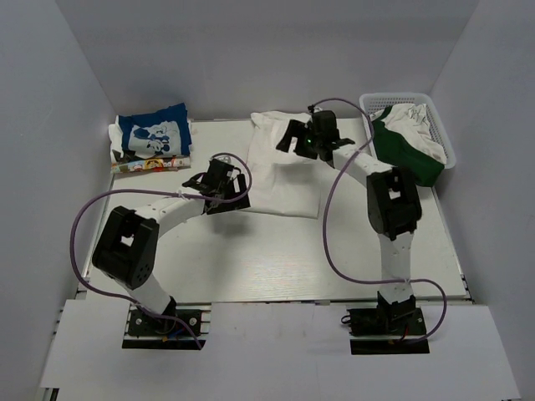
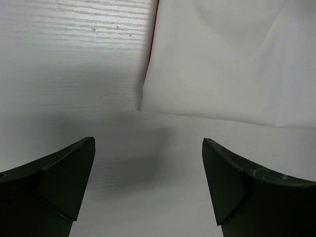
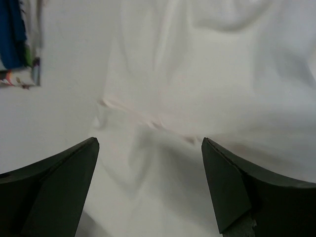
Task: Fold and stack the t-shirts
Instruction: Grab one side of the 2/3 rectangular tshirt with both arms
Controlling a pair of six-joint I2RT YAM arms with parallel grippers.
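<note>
The white t-shirt [image 1: 280,171] lies partly folded at the table's middle back. The left wrist view shows its near corner [image 2: 222,64], with a thin red edge [image 2: 152,44] under its left side. My left gripper [image 1: 221,179] is open and empty, hovering over bare table just short of that corner [image 2: 148,140]. My right gripper [image 1: 303,139] is open and empty above the shirt's wrinkled upper part [image 3: 149,140]. The blue t-shirt with white cartoon print [image 1: 152,135] lies folded on a small stack at the far left, and it also shows in the right wrist view [image 3: 12,34].
A white basket [image 1: 443,134] at the back right holds green and white clothing [image 1: 405,146]. Colourful folded cloth [image 1: 146,164] lies under the blue shirt. White walls enclose the table on three sides. Purple cables loop off both arms.
</note>
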